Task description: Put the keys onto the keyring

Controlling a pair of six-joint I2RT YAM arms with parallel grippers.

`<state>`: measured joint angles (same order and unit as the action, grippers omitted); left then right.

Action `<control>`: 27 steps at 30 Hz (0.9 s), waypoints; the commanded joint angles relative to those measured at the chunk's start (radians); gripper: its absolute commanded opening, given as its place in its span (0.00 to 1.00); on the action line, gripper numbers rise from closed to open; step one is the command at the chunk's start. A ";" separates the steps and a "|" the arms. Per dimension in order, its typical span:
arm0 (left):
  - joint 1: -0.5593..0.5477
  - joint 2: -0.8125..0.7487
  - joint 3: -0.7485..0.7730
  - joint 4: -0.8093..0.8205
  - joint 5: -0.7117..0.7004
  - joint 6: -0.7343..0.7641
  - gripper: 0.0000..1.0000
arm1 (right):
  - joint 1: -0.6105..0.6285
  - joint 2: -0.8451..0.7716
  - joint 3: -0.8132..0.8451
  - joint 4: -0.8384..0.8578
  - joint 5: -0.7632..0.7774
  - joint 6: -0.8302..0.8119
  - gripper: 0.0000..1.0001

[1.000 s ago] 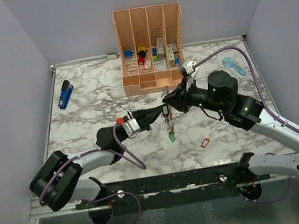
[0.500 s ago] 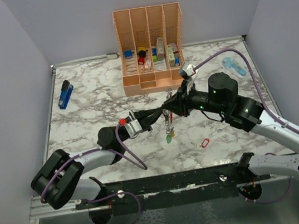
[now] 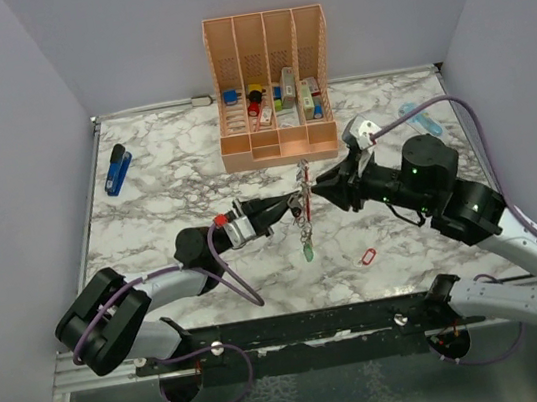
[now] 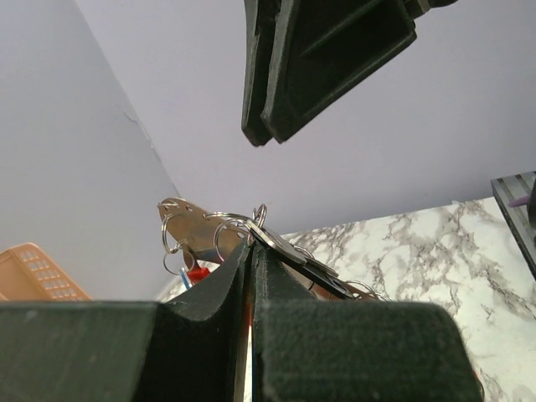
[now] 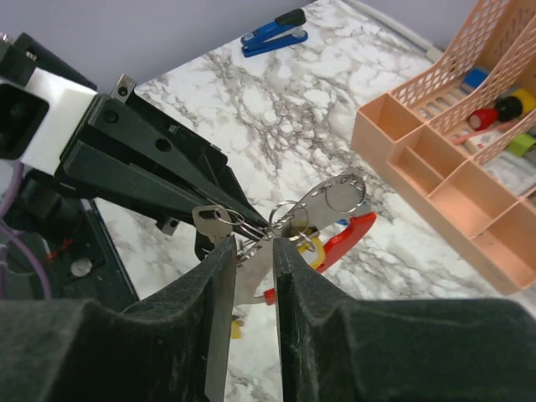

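My left gripper is shut on the keyring and holds it up over the middle of the table. The keyring has a red arm and a grey metal side with holes. Several keys hang from it on wire rings: a silver one, a yellow-headed one and a green one lowest. In the left wrist view the shut fingers pinch just below the metal plate. My right gripper sits just right of the bunch, open, its tips level with the rings.
An orange desk organizer with small items stands at the back. A blue stapler lies at the far left. A small red oval loop lies near the front right. A pale blue object rests at the right edge.
My right gripper has opened and pulled back to the right, away from the keyring. The left gripper still holds the keyring, and the keys now hang free below it.
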<state>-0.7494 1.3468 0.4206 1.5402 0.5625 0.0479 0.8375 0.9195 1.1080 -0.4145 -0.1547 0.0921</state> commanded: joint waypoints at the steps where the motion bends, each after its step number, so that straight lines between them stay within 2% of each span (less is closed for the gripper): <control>1: -0.003 -0.010 0.012 0.254 0.073 -0.006 0.00 | 0.002 -0.064 0.009 -0.055 -0.008 -0.203 0.24; 8: -0.003 -0.033 -0.003 0.254 0.113 -0.014 0.00 | 0.002 -0.117 -0.029 -0.084 -0.125 -0.376 0.24; 14: -0.002 -0.037 -0.002 0.255 0.149 -0.052 0.00 | 0.002 -0.064 -0.036 -0.120 -0.224 -0.448 0.25; 27: -0.001 -0.047 -0.007 0.252 0.198 -0.135 0.00 | 0.002 -0.040 -0.053 -0.070 -0.243 -0.531 0.26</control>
<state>-0.7494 1.3251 0.4183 1.5402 0.7322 -0.0498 0.8375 0.8799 1.0615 -0.5205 -0.3614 -0.4019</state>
